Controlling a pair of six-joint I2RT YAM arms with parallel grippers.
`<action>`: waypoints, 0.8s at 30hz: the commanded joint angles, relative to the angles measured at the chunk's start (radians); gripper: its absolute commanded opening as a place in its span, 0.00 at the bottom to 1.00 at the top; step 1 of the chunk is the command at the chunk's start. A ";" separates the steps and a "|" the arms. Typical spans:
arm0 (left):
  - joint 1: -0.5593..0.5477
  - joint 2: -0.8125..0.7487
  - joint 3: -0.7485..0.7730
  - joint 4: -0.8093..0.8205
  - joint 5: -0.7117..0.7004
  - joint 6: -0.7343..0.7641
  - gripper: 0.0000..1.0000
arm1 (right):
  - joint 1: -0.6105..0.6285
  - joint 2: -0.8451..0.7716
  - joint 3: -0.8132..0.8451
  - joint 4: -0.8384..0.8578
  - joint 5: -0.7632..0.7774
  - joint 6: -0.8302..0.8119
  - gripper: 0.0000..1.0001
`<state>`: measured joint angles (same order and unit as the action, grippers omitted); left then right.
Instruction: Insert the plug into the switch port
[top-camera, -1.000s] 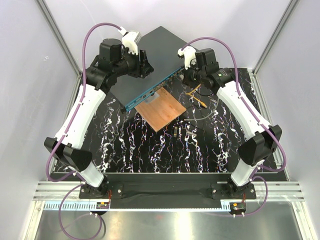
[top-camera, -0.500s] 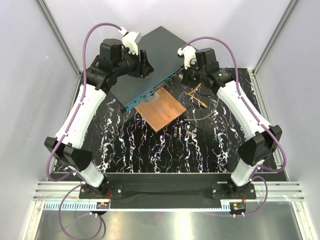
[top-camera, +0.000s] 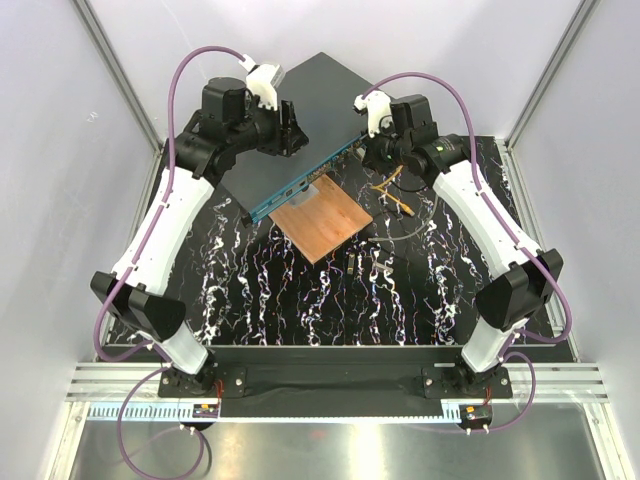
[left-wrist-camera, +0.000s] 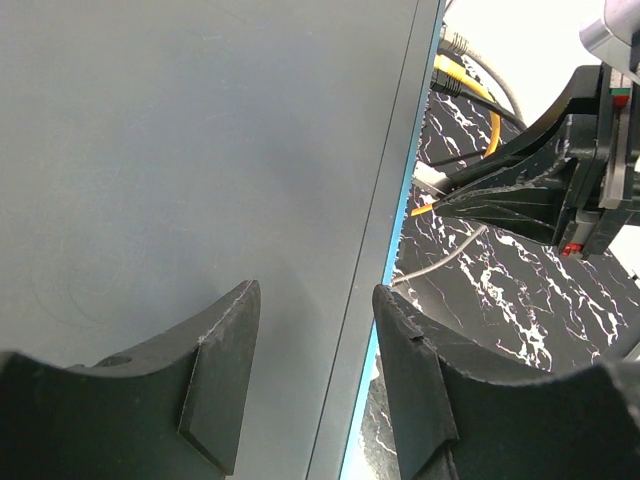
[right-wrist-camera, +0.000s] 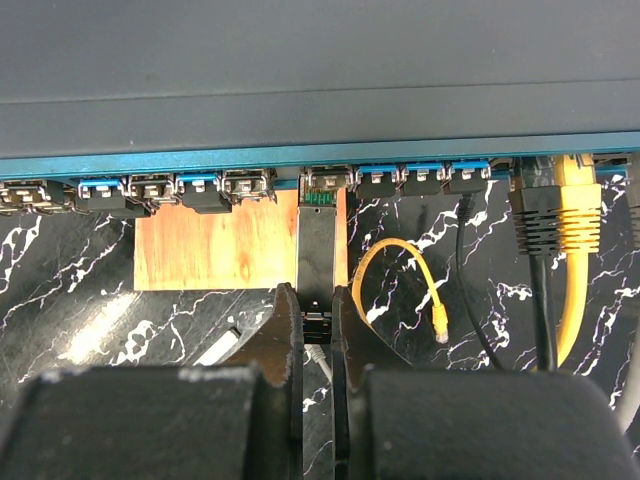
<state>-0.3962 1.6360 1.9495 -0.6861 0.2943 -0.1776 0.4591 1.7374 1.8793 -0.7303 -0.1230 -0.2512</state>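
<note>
Hardly anything had moved: your left arm had sunk a touch, and your right arm had shifted a touch at the same height.

Your right gripper (right-wrist-camera: 318, 300) had its jaws pinched shut on the plug (right-wrist-camera: 320, 240), a thin grey stick. The plug's far tip sat right at the mouth of a port (right-wrist-camera: 326, 180) to the right of the middle of the blue face of the switch (right-wrist-camera: 300, 80), just above the brown board (right-wrist-camera: 210, 245). Your left gripper (left-wrist-camera: 315, 385) had its jaws half open over the switch's flat top, near the blue edge, holding nothing.

If you pushed with the plug a bit crooked, it could catch on the port's rim and jam, or slip back in the jaws. Nothing gripped the switch, so a hard push could slide it away.

You could not tell how deep the tip had gone, or whether the left fingers touched the top. The plug's near end was hidden between the right fingers.
</note>
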 joint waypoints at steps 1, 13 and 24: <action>0.000 -0.004 0.026 0.051 0.003 0.001 0.54 | 0.010 -0.007 0.011 0.060 0.003 -0.022 0.00; -0.001 -0.016 0.005 0.071 0.011 0.001 0.55 | -0.022 -0.049 -0.025 0.074 -0.053 -0.057 0.00; -0.001 -0.019 -0.004 0.076 0.009 0.001 0.55 | -0.033 -0.053 -0.006 0.078 -0.063 -0.080 0.00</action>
<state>-0.3962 1.6379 1.9491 -0.6777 0.2947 -0.1772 0.4404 1.7325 1.8526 -0.7109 -0.1619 -0.3103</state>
